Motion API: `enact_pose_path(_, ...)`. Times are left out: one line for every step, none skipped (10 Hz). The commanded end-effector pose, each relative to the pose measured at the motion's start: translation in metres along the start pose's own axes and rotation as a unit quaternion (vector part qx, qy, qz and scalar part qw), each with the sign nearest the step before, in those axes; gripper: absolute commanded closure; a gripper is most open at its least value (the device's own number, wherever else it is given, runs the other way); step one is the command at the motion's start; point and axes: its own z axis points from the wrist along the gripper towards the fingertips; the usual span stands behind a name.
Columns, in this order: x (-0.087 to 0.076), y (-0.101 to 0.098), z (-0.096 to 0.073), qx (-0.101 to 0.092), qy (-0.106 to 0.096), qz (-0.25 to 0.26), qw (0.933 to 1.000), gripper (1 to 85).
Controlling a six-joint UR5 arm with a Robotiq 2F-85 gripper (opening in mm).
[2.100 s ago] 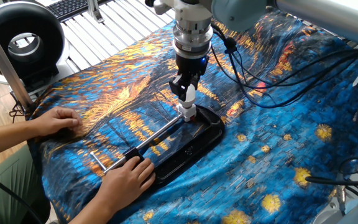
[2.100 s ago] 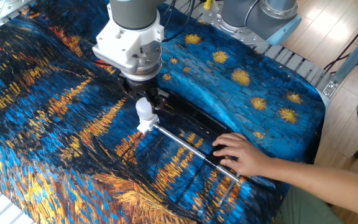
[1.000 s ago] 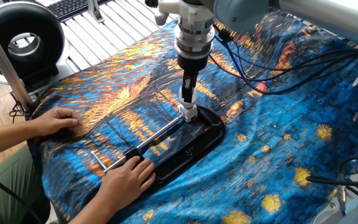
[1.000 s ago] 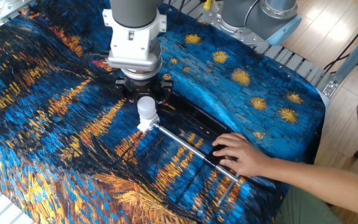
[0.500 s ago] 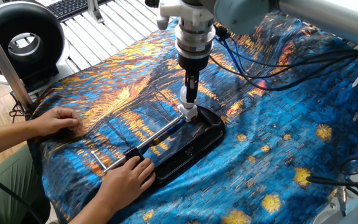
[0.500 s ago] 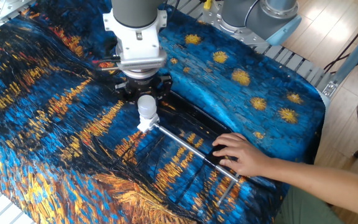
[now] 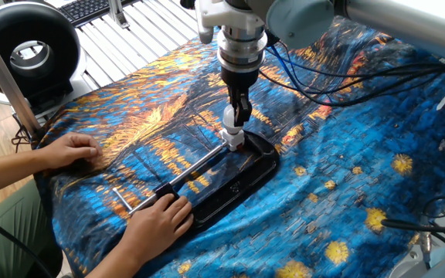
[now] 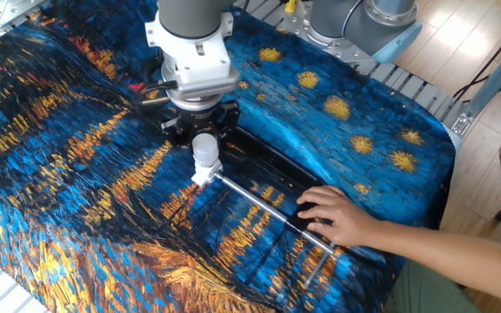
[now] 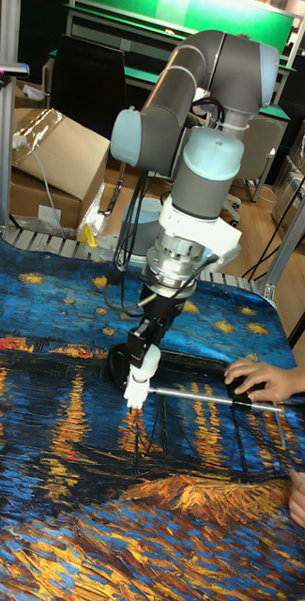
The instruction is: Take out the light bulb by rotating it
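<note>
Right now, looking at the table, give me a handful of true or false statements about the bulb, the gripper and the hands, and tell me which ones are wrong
1. The gripper is closed on the light bulb. True.
2. The light bulb lies loose on the cloth, away from its socket. False: it stands upright on the white socket at the end of the black base.
3. A person's hand rests on the black base. True.
4. The cloth under everything is plain white. False: it is printed in blue and orange with yellow stars.
5. A metal rod runs from the socket toward the person. True.
6. The gripper points sideways at the bulb. False: it comes down from above.
</note>
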Motion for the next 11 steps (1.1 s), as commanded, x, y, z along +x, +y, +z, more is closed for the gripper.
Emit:
enact_pose_path(-0.005,-0.007,-0.001,0.013,-0.009,-0.037,0.9992,69.0)
enact_pose_path(-0.007,-0.008,0.000,0.017,-0.011,-0.042,0.9989,69.0)
enact_pose_path(-0.009,-0.009,0.000,0.021,-0.013,-0.048,0.9986,69.7)
enact_pose_path(-0.013,-0.010,0.000,0.024,-0.018,-0.049,0.9983,71.3)
enact_pose_path(-0.016,-0.008,0.001,0.021,-0.024,-0.048,0.9983,71.7)
enact_pose_path(-0.016,-0.007,0.000,0.019,-0.025,-0.049,0.9983,70.3)
enact_pose_path(-0.015,-0.007,0.001,0.018,-0.026,-0.051,0.9982,68.3)
enact_pose_path(-0.014,-0.007,0.001,0.016,-0.029,-0.057,0.9978,64.3)
enact_pose_path(-0.015,-0.006,0.001,0.009,-0.037,-0.068,0.9970,56.7)
enact_pose_path(-0.013,-0.007,0.002,0.007,-0.038,-0.072,0.9967,51.7)
enact_pose_path(-0.012,-0.007,0.002,0.006,-0.038,-0.072,0.9967,51.3)
